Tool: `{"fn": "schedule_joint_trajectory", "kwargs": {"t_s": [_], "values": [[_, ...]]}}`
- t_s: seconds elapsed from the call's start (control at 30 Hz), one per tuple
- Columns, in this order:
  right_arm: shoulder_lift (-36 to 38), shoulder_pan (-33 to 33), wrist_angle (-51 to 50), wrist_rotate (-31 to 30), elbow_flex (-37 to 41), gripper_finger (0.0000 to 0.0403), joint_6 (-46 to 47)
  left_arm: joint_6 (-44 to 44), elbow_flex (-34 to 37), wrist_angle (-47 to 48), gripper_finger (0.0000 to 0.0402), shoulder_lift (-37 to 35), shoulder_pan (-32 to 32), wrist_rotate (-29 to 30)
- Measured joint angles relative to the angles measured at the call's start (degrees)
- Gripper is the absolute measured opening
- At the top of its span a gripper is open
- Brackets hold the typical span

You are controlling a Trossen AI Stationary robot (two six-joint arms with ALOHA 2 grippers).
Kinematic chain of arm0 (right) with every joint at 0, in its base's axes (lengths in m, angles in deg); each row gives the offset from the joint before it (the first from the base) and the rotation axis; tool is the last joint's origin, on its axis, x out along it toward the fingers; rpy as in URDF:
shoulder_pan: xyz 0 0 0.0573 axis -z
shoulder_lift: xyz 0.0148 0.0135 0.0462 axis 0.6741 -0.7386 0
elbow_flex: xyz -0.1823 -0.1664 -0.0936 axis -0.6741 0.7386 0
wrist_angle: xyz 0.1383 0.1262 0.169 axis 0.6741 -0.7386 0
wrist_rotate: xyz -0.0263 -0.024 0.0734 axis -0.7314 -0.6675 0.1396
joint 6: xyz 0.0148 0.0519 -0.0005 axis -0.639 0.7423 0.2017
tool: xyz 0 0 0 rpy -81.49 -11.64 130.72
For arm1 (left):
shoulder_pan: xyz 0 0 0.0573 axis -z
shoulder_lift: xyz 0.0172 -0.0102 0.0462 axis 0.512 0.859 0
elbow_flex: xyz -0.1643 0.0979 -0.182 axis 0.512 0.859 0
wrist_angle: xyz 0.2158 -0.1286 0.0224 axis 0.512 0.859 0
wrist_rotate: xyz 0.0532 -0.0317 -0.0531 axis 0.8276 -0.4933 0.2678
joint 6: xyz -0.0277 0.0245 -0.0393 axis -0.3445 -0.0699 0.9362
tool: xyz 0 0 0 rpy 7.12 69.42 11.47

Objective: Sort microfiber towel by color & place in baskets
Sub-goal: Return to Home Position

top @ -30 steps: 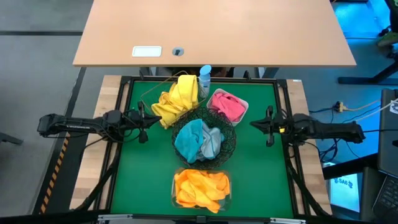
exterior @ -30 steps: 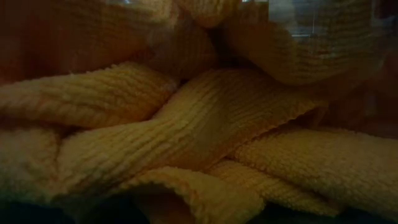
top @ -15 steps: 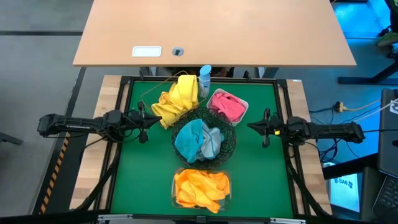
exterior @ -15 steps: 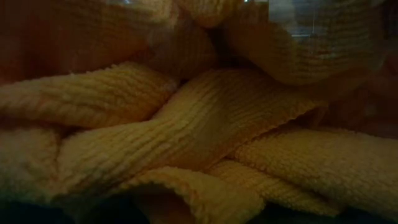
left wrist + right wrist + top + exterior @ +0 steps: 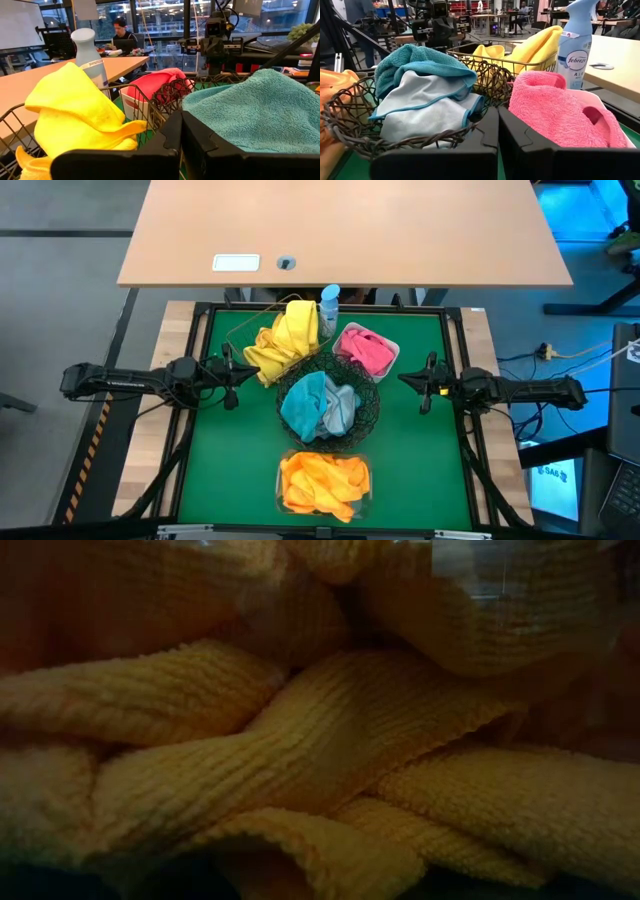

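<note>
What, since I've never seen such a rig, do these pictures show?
Two dark robot arms work at a green table. The overhead picture shows everything: the left gripper and right gripper, both shut and empty, flank four containers. Yellow towels fill the copper basket, pink cloth the white tray, teal and grey towels the black bowl, orange towels the clear tub. The table-level camera sees only orange cloth. Each wrist camera looks past its own arm's fingers.

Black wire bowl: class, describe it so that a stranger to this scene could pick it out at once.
Find the green mat. At its middle sits the bowl, between the orange towels and the pink towels. It alone is round, of dark wire, and holds teal and grey towels.
</note>
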State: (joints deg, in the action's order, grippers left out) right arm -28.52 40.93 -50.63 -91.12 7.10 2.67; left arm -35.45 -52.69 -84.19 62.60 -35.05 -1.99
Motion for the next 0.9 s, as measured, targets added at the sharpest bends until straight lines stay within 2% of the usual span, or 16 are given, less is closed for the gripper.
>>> {"fn": "schedule_joint_trajectory", "kwargs": {"t_s": [0.57, 0.9], "values": [[0.13, -0.02, -0.09, 0.19, 0.0, 0.0001, 0.04, 0.02, -0.02, -0.09, 0.0001, -0.16, 0.02, 0.02], [1.2, -0.02, -0.13, 0.19, 0.0, 0.0001, 0.11, 0.04, -0.06, -0.27, 0.0002, -8.76, 0.02, 0.02]]}}
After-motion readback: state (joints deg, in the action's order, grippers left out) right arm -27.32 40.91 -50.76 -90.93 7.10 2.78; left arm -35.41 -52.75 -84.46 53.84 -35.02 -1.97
